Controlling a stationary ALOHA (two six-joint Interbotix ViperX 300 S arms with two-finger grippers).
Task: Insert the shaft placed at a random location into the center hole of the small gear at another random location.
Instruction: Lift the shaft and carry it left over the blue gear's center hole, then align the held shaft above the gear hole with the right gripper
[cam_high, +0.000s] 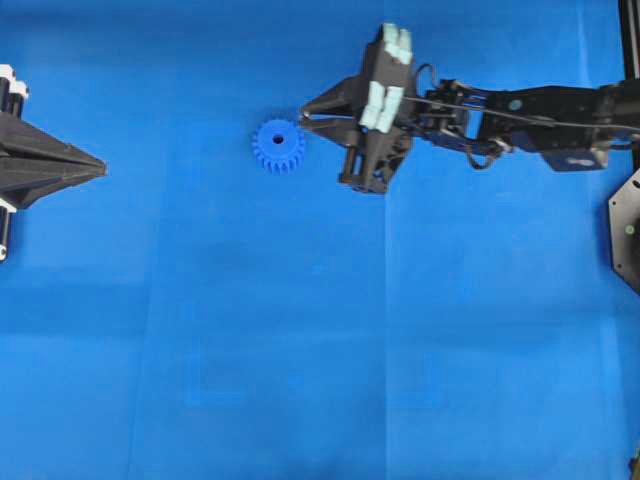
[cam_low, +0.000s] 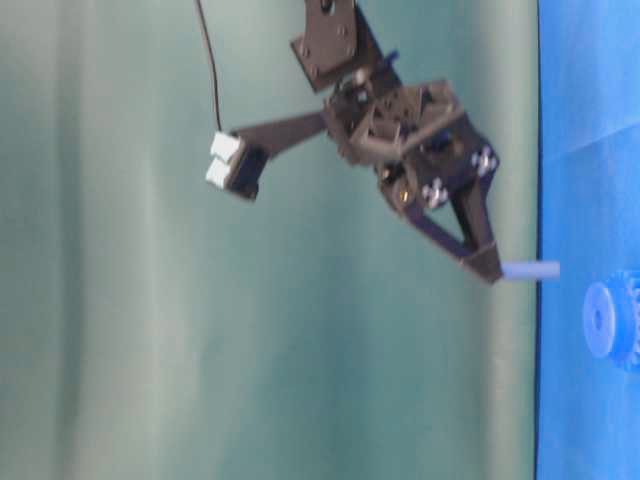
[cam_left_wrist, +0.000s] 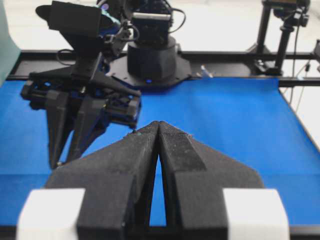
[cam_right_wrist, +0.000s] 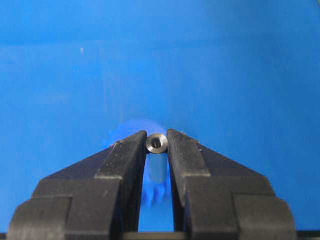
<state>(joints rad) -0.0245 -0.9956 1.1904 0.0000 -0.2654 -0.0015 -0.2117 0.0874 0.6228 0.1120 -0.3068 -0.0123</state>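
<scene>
Right tool (cam_right_wrist: 156, 145) — clamps shaft (cam_right_wrist: 156, 143), shiny hollow end | small gear (cam_high: 278, 146) — blue, toothed

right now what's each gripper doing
left gripper: closed, holding nothing
right gripper: closed on the shaft, beside the small gear

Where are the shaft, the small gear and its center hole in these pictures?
shaft (cam_right_wrist: 156, 143): right wrist view, on its shiny round end between the right gripper's fingers.
small gear (cam_high: 278, 146): overhead view, on its toothed blue body.
center hole (cam_high: 278, 139): overhead view, on the dark opening in the hub.
</scene>
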